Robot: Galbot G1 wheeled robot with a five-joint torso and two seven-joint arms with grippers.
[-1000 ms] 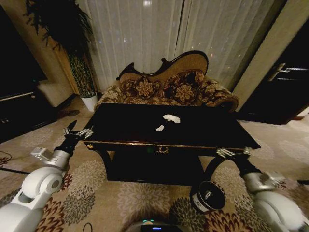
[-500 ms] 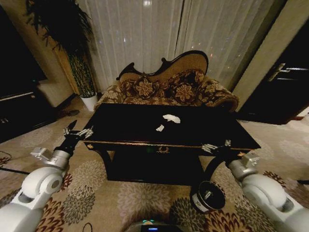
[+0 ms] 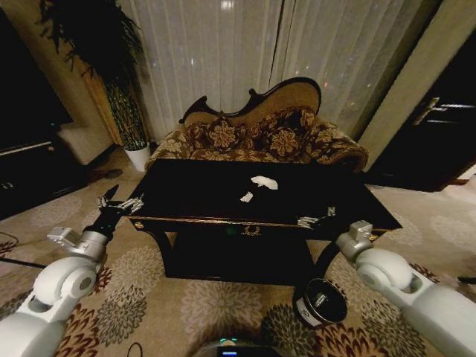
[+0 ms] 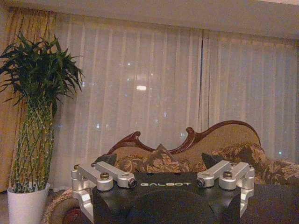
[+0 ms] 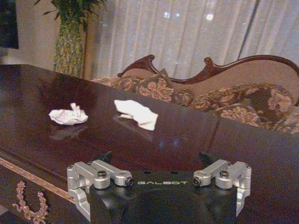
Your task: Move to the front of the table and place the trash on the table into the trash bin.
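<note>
The dark glossy table point(image 3: 186, 193) stands straight ahead. Two white paper wads of trash lie near its middle: a flatter one point(image 3: 264, 182) farther back and a small crumpled one point(image 3: 246, 197) nearer. The right wrist view shows both, the crumpled wad point(image 5: 68, 116) and the flat one point(image 5: 138, 113), on the table top point(image 5: 196, 135). My right gripper point(image 3: 316, 218) hovers open at the table's front right edge, short of the wads. Off the table's front left corner, my left gripper point(image 3: 119, 202) is open and holds nothing. The black trash bin point(image 3: 321, 301) sits on the carpet below the right arm.
A floral carved-back sofa point(image 3: 260, 137) stands behind the table, in front of pale curtains. A tall plant in a white pot point(image 3: 137, 156) is at the back left. Dark furniture point(image 3: 30, 171) lines the left wall and a dark door point(image 3: 439, 134) the right.
My right arm has swung inward, carrying its gripper from just short of the table's right corner leftward along the front right edge. The left arm and the view have stayed still.
</note>
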